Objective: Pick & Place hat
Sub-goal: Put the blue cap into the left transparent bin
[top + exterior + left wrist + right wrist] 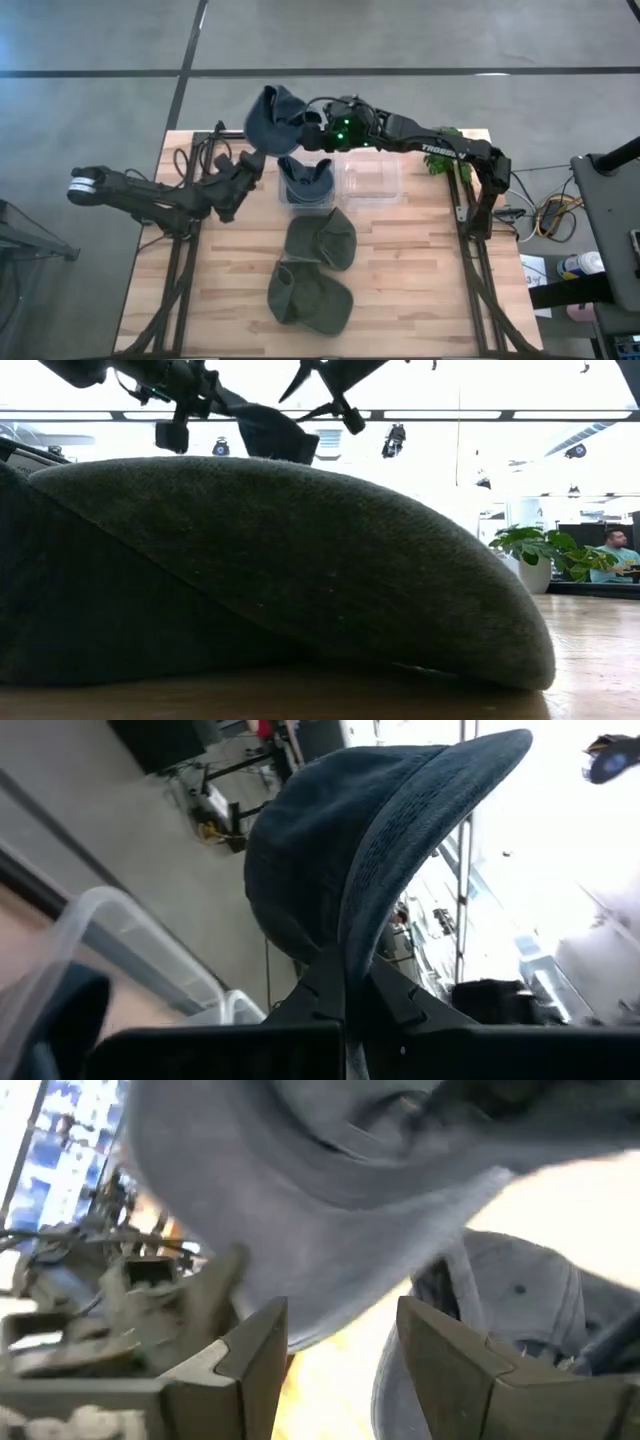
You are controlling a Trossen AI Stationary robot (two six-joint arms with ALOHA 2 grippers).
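While seemingly free of the blue hat (pixel 272 115), right fingers (pixel 250 1350) apart.

A wooden bench (pixel 420 270) carries two olive hats (pixel 322 240) (pixel 310 297), touching, and two clear bins (pixel 372 178), one holding a blue hat (pixel 306 183)

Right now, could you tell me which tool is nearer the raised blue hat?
Left. The left tool is shut on the raised blue hat's brim; the right tool stands open just beside it.
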